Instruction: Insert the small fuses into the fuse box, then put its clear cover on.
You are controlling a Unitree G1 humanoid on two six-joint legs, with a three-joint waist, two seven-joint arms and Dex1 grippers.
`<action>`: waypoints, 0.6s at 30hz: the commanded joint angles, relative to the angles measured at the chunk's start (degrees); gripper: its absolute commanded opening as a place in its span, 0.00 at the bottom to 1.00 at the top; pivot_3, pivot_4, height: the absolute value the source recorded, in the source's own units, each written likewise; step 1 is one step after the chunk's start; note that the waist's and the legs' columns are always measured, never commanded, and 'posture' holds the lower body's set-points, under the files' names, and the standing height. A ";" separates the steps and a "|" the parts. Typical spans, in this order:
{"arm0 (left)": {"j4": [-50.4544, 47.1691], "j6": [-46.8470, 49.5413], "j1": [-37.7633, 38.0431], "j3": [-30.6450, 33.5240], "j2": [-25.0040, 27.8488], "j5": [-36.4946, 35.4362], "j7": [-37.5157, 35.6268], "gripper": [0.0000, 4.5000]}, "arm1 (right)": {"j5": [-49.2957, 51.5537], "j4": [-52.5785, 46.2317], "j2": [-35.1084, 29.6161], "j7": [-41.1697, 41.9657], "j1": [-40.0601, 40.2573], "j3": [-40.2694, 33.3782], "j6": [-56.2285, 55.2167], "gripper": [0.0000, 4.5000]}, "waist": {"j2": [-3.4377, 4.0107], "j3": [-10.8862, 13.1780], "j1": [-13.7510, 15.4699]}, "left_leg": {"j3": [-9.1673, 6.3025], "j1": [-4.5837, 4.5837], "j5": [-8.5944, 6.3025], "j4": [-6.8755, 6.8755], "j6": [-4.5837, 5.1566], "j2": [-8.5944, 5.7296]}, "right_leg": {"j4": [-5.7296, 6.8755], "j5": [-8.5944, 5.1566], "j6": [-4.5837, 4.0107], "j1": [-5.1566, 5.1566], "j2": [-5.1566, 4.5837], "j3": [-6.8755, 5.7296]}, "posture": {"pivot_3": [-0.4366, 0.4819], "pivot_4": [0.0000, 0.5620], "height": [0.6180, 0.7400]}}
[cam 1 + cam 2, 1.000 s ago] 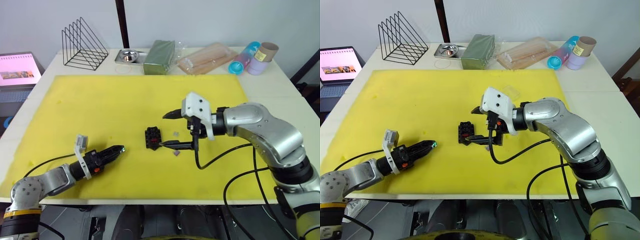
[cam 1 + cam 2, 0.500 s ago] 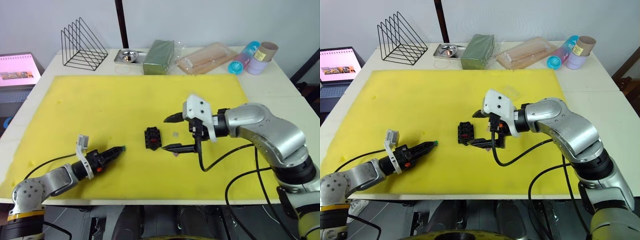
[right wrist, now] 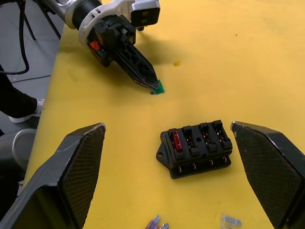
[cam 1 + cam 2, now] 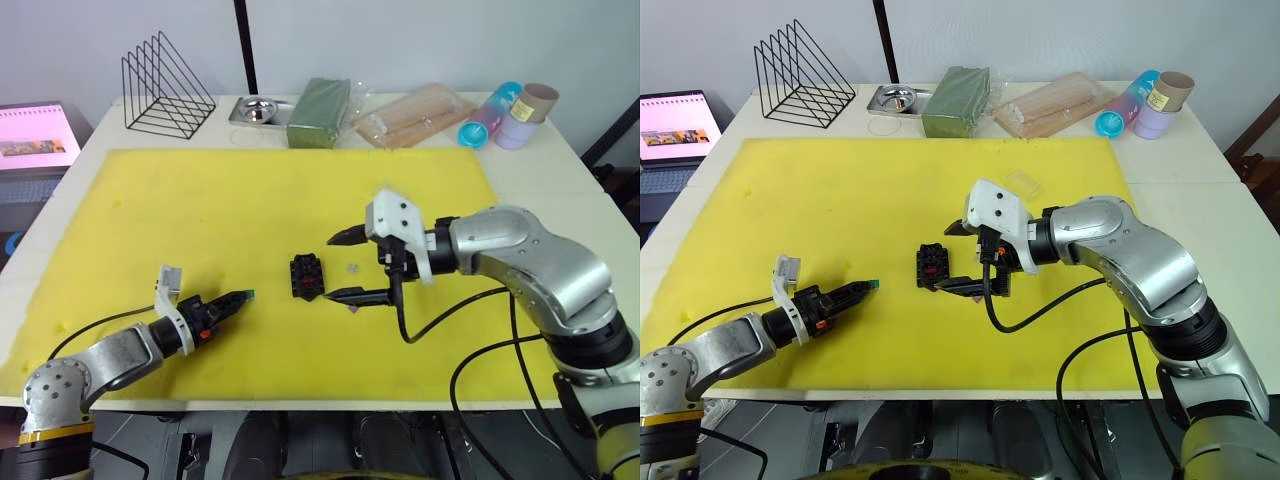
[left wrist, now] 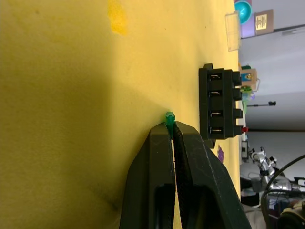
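Observation:
The black fuse box [image 4: 306,277] lies mid-mat on the yellow mat [image 4: 200,200], with a red fuse [image 3: 176,140] seated in an end slot. My left gripper [image 4: 238,297] is shut on the green fuse [image 5: 169,117], low over the mat and a short way left of the box, tip pointing at it. My right gripper [image 4: 332,267] stands open just right of the box, one finger above and one below. A purple fuse lies on the mat by its lower finger, and a clear, greyish one between its fingers. The clear cover [image 4: 1020,184] rests on the mat behind my right wrist.
Along the table's back edge stand a wire rack [image 4: 168,85], a metal tray [image 4: 258,110], a green box [image 4: 319,112], a clear bag of wooden sticks [image 4: 415,115] and cups [image 4: 505,115]. A laptop [image 4: 35,140] sits off the left side.
My left gripper has crept slightly right toward the fuse box with the green fuse. My right gripper has drawn back a little from the box and stays open.

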 commanded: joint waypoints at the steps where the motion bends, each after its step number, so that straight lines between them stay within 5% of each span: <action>1: -0.86 -0.11 0.75 -0.75 1.27 -0.68 -0.48 0.02 | 0.18 -1.78 -0.42 -0.05 -0.70 -0.89 -0.59 1.00 | -0.05 0.03 -0.01 | 0.00 0.00 0.00 0.00 0.00 0.00 | 0.00 0.00 0.00 -0.01 0.00 0.00 | 0.48 0.27 1.00; 4: -2.97 -0.60 0.17 -0.31 2.13 1.49 -4.33 0.02 | 0.00 -1.55 -0.54 -0.15 -0.49 -0.96 -0.69 1.00 | -0.12 0.07 0.02 | 0.00 -0.03 0.00 -0.01 0.00 0.00 | -0.02 0.00 0.00 -0.04 0.00 0.00 | 0.48 0.27 1.00; 12: -4.93 -1.62 -4.77 -0.08 7.38 12.11 -29.82 0.02 | 2.28 -1.70 -1.00 -1.15 0.51 -3.85 1.85 1.00 | -0.68 0.44 0.24 | 0.06 -0.14 0.00 0.00 -0.02 -0.03 | -0.08 0.00 -0.03 -0.14 -0.06 0.00 | 0.48 0.27 1.00; 18: -6.28 -3.37 -10.04 -3.64 11.26 21.01 -48.92 0.02 | 16.64 -0.04 1.65 -4.67 -2.75 -14.19 17.46 1.00 | -0.73 0.49 0.08 | 0.15 -0.32 -0.01 -0.17 -0.03 -0.04 | -0.43 0.01 -0.04 -0.21 -0.15 0.03 | 0.48 0.27 1.00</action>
